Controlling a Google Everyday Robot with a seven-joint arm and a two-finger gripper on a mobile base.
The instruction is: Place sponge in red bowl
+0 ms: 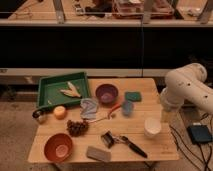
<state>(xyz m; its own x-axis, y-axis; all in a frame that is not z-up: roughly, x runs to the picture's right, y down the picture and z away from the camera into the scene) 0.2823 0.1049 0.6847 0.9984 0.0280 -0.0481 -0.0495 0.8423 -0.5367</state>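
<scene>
Best to come straight down on the sponge (133, 96), just right of the purple bowl (107, 93), and pinch it across its edges before carrying it to the red bowl (58, 147) at the front left of the tabletop (161, 148). The jaws, on the arm (186, 89) at the right edge, stand apart from the sponge; wide or narrow, I cannot tell.

no legible writing in view
no word, number, label or brand can be read on the tabletop (145, 102) or on the white arm (187, 90) standing at its right edge; the tool at the arm's end can be seen.
</scene>
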